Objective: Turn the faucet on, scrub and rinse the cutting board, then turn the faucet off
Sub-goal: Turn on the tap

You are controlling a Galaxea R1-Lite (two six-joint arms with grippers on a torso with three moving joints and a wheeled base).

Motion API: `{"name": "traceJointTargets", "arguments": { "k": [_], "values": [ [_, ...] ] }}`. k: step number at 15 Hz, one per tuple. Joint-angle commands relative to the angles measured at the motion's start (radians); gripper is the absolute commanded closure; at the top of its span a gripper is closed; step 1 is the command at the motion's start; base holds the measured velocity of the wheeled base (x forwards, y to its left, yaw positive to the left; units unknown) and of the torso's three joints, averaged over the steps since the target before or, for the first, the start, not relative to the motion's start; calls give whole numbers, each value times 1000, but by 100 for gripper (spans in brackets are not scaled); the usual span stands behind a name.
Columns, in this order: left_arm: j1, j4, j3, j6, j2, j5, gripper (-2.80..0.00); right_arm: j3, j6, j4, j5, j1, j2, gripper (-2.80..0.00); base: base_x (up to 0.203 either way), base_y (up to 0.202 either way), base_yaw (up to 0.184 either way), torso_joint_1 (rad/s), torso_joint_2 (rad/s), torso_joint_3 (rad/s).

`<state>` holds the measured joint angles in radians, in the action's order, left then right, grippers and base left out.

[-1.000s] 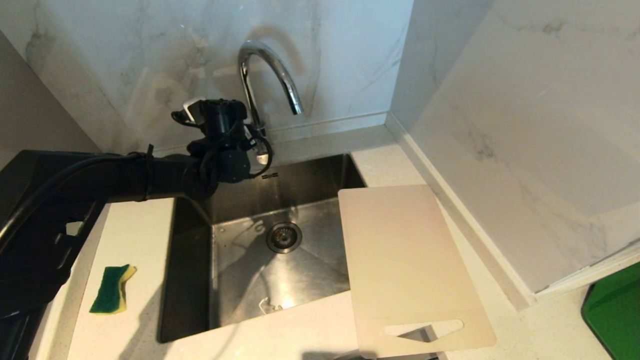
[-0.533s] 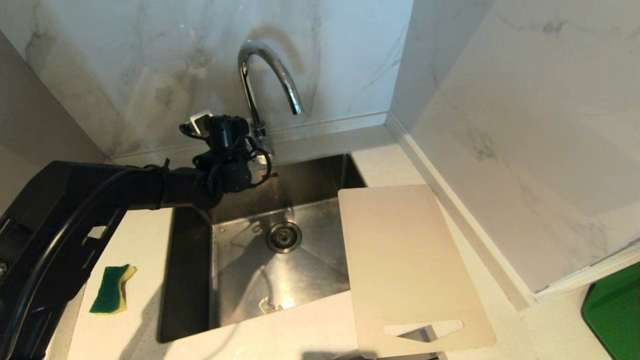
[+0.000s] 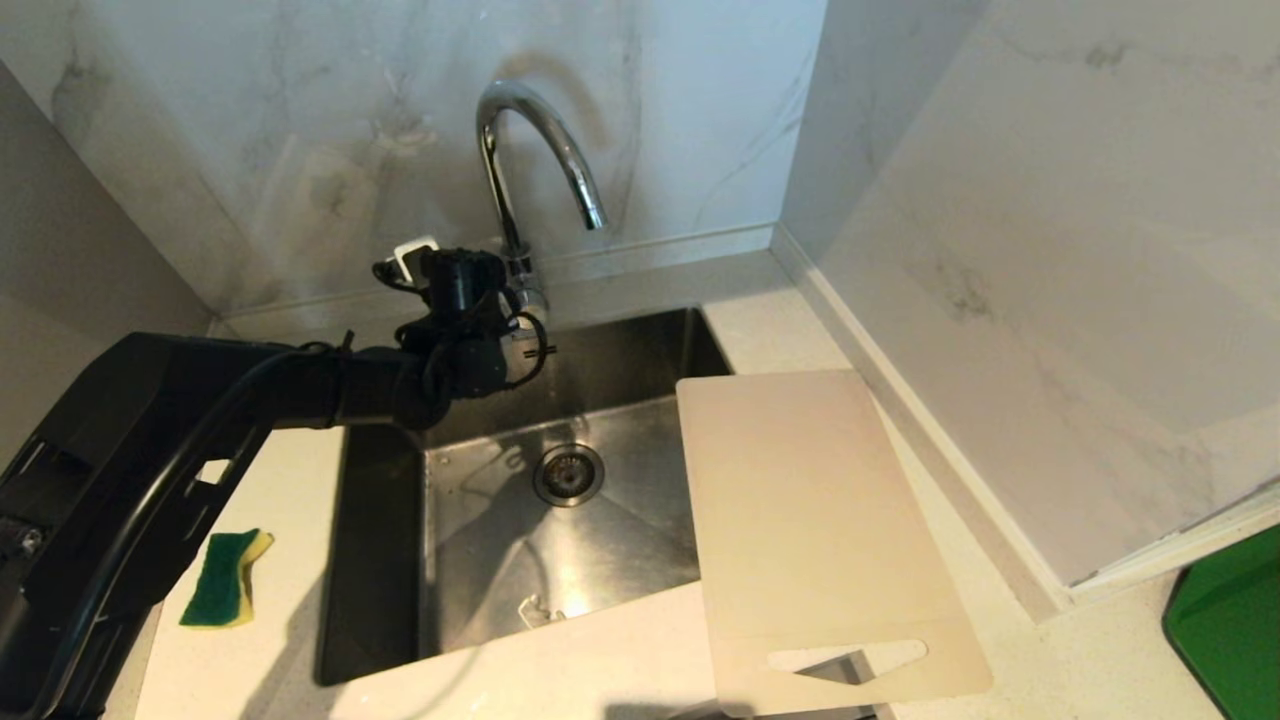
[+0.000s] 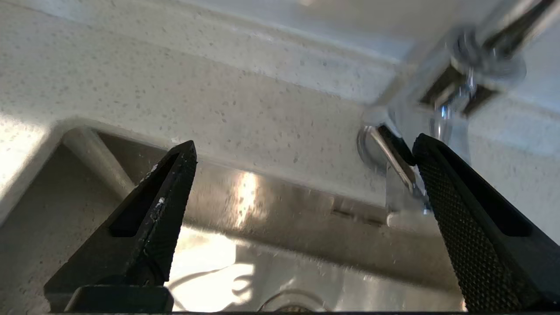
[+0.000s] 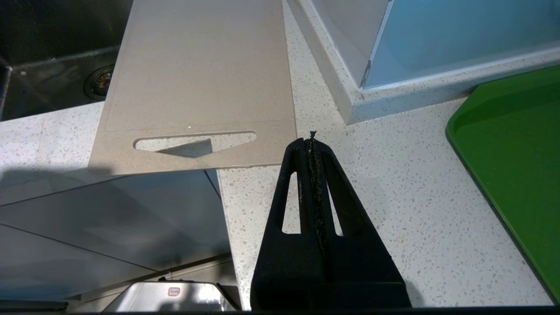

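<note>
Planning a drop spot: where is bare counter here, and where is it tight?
Free: counter between cutting board and green tray, and the front strip before the sink by the sponge. Tight: left gripper, open, at the faucet base.

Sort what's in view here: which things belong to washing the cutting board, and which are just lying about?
Belongs to the job:
faucet
cutting board, lying over the sink's right edge
sink
sponge on the counter
left gripper, fingers open beside the faucet base

Lying about:
green tray
right gripper, parked, shut
</note>
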<state>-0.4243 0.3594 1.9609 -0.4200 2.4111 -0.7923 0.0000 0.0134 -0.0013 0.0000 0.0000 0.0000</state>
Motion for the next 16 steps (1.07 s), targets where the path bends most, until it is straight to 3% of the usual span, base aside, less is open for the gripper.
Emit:
{"name": "traceJointTargets", "arguments": {
  "k": [1,4,8,10,16],
  "values": [
    [1,-30,-2,-7,-1,-5,-280,0,0,0,0,0,0,0,0,0,0,0,0,0],
    [-1,-52,-15,-29,-25,-10,-280,0,0,0,0,0,0,0,0,0,0,0,0,0],
    [1,-166,-30,-113,-43,-5,-280,0,0,0,0,0,0,0,0,0,0,0,0,0],
    [0,-202,-30,-138,-50,32,-280,0,0,0,0,0,0,0,0,0,0,0,0,0],
    [-9,-228,-37,-148,-80,48,-280,0,0,0,0,1,0,0,0,0,0,0,0,0]
  ]
}}
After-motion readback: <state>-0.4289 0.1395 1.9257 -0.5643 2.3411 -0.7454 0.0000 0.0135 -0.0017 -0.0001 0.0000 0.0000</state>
